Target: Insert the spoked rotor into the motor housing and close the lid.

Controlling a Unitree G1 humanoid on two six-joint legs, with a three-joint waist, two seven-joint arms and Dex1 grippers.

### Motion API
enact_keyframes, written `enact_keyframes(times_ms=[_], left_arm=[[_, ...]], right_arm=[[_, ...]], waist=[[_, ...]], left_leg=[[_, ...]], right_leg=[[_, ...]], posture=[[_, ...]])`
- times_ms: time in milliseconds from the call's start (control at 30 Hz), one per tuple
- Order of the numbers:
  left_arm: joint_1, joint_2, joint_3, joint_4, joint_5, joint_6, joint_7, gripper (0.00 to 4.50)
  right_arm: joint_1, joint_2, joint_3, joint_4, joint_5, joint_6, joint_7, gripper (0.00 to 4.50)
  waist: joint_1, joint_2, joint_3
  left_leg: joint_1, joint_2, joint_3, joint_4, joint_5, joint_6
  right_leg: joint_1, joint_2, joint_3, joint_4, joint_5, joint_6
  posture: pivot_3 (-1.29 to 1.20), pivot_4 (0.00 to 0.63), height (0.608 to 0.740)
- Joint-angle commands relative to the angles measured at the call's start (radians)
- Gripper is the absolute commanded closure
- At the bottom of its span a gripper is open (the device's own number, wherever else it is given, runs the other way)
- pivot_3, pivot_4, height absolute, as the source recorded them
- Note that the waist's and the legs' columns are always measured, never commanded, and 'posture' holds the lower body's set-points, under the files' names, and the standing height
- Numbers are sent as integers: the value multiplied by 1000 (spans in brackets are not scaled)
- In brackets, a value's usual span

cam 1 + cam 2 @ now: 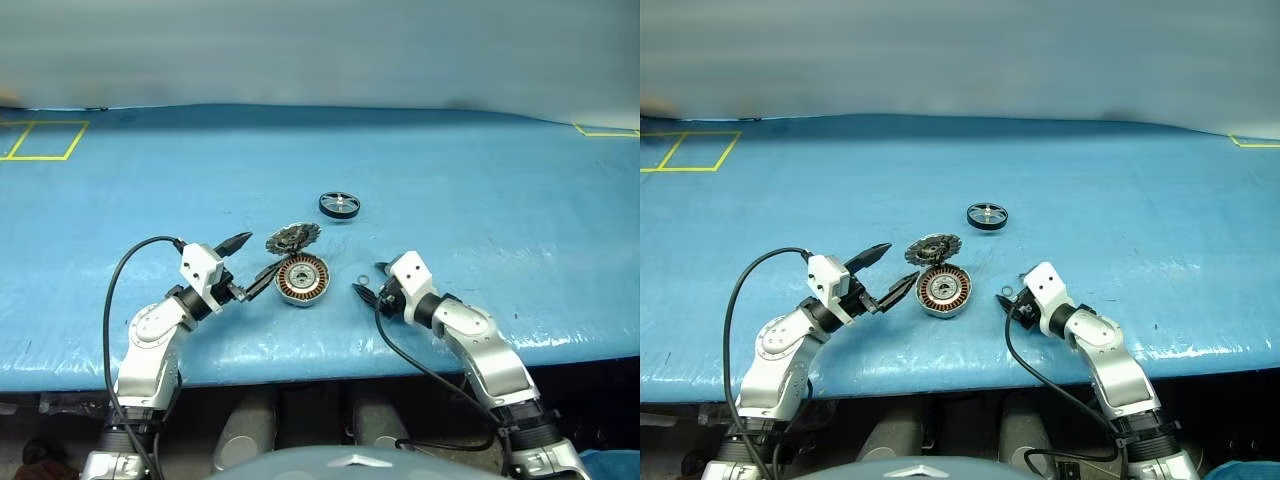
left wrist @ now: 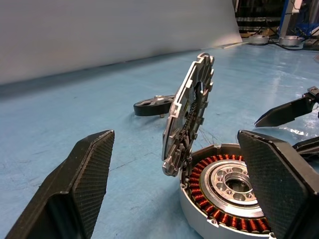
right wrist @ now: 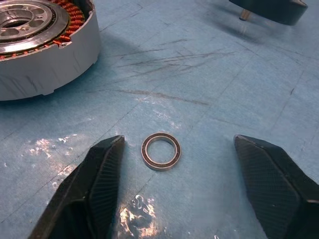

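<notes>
Right wrist view: small ring (image 3: 160, 151) between open right pincer (image 3: 179, 191) fingers.

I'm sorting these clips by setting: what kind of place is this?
Probably a robotics lab test bench: a blue-covered table with yellow tape squares, motor parts such as the motor housing and spoked rotor laid out, and equipment behind.

Bright, even overhead light, glare patches on the glossy blue table (image 1: 500, 200), blurred far background.
</notes>
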Motion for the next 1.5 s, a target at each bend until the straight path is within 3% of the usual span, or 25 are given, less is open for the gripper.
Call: enact_keyframes(times_ms=[33, 167, 433, 567, 1100, 1500], left_arm=[[1, 24, -4, -31, 9, -14, -2, 254], [21, 36, -2, -43, -3, -8, -3, 254], [45, 82, -3, -64, -1, 4, -15, 254], [46, 87, -22, -54, 10, -16, -21, 254], [32, 58, -86, 48, 36, -168, -82, 254], [56, 58, -61, 60, 19, -243, -86, 254]], right_arm=[[-13, -1, -7, 4, -8, 0, -11, 1905], [-2, -18, -9, 5, -15, 16, -6, 3161], [24, -24, -24, -11, 17, 40, 16, 3161], [21, -24, -34, -19, 24, 48, 13, 3826], [-71, -47, 4, -239, 119, 62, 132, 3826], [-172, 50, 169, -148, 100, 48, 159, 3826]], waist=[[0, 0, 0], [0, 0, 0], [2, 0, 0], [4, 0, 0], [1, 0, 0], [1, 0, 0]], left_leg=[[0, 0, 0, 0, 0, 0], [0, 0, 0, 0, -1, -2], [0, 0, -2, -2, -2, -2], [0, 0, -2, -4, -2, -2], [0, 0, 0, -10, 0, 0], [0, -1, 0, -11, 0, 0]], right_leg=[[0, 0, 0, 0, 0, 0], [0, -3, 0, -1, 0, 0], [0, -4, -1, -4, 0, 0], [0, -5, -1, -5, 0, 0], [-1, -3, -1, -6, 0, 0], [-2, -3, -1, -7, 0, 0]], posture=[[0, 150, 740], [0, 150, 740], [0, 150, 740], [0, 150, 740], [0, 150, 740], [0, 150, 740]])
